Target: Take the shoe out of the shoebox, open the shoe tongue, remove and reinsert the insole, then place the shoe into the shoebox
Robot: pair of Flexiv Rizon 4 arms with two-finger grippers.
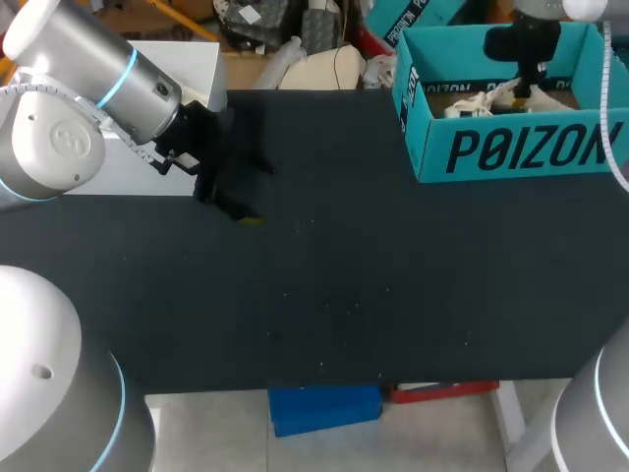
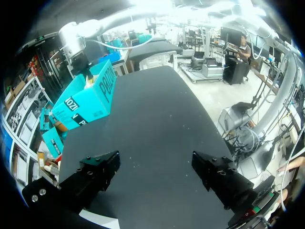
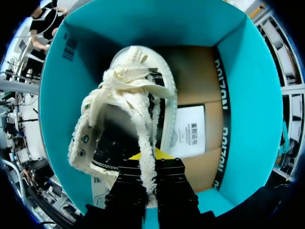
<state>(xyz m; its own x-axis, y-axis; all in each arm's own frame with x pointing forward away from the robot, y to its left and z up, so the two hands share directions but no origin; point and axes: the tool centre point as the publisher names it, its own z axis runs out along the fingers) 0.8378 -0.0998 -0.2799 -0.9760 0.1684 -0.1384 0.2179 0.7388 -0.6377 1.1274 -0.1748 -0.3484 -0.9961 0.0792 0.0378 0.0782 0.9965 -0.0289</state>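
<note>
**A:** What could go wrong from here?

**B:** I judge the hold to be thin. The right pincer (image 3: 151, 164) has the shoe (image 3: 138, 109) only by a narrow frayed strip of cream fabric at its opening. I cannot tell whether that is the tongue or the collar edge. On a lift the soft cloth may slide out, or the shoe may hang and swing.

**A:** And the shoebox (image 3: 238, 95)?

**B:** The shoe lies inside it, close to the teal walls. A swinging sole could catch a wall and drag or tip the box, which stands at the far right corner of the desk (image 1: 344, 275).

**A:** How does that pincer stand?

**B:** It is closed nearly tight, with the strip pinched between both fingers.

**A:** And the other one?

**B:** The left pincer (image 2: 155, 174) is spread wide above the bare desk, well apart from the box. It holds nothing and touches nothing, so it cannot steady the box.
</note>
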